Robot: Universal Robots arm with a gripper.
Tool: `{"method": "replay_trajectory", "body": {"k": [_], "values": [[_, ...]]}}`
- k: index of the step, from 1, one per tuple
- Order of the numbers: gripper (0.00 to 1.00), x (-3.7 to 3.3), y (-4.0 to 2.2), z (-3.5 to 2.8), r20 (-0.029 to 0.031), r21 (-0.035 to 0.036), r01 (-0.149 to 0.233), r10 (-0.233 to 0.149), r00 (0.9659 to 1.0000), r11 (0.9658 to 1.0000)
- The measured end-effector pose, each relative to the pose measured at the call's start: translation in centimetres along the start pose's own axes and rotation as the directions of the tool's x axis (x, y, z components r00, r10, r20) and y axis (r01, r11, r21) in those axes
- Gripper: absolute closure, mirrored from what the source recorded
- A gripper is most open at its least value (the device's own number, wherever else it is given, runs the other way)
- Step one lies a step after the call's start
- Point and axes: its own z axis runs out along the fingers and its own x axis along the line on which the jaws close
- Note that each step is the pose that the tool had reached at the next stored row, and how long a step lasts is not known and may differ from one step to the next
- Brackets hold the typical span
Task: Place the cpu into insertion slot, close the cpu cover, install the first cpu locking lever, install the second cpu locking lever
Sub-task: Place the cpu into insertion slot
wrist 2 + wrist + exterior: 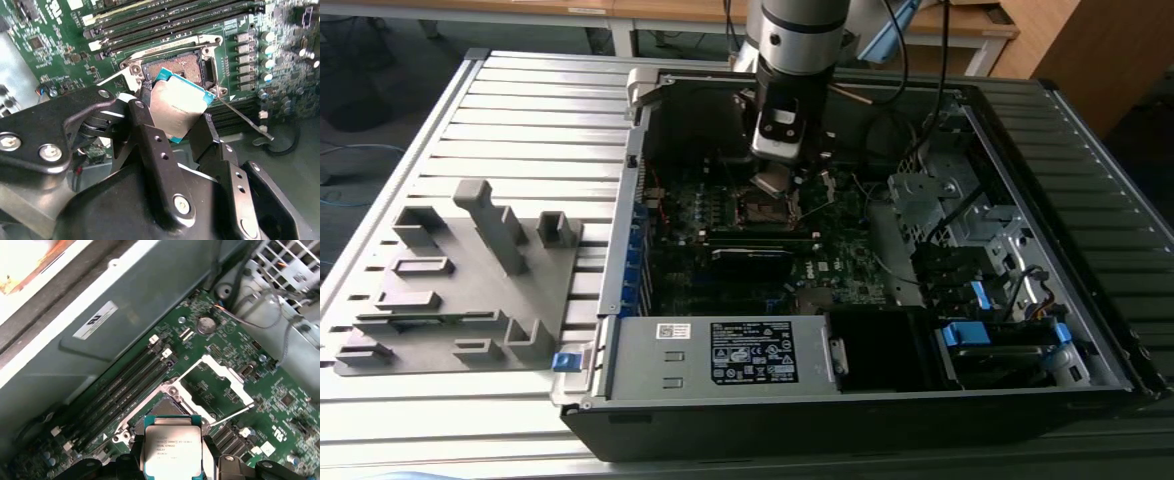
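The gripper is clenched on the cpu, w/ one finger on each of two opposite edges. The metal top faces the second wrist cam. The cpu hangs just above the slot and appears a bit tilted against it. Contact cannot be seen. In the first wrist view it sits over the near edge of the slot, and part of the socket shows free behind it. The cover is open, hinged back from the slot. A thin lever is swung out beside the socket, so the way down looks free.

Step in hand, as a judgement: placing the cpu. The cover and both levers are not yet done.

To do it well:
- The cpu should be level w/ the board before it goes down.
- Its edges should be parallel to the slot rim, and it should be centred, not shifted toward the mem. slots.
- The descent should be slow and straight, w/o sliding sideways, because the socket contacts are prob. delicate and bend easily.
- The orientation marks cannot be made out here, so the corner match is uncertain and needs a check.
- The grip should open only when the chip lies flat inside the rim, w/ no pressing.
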Motion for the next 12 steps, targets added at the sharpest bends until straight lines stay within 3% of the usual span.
{"method": "replay_trajectory", "body": {"k": [5, 12], "values": [[0.46, 0.0, -0.01, 0.03, 0.0064, -0.0018, -0.084, 0.084, 0.9965, 0.9965], [0.46, 0.0, -0.01, 0.04, 0.0072, -0.0021, -0.092, 0.092, 0.9957, 0.9957]]}}
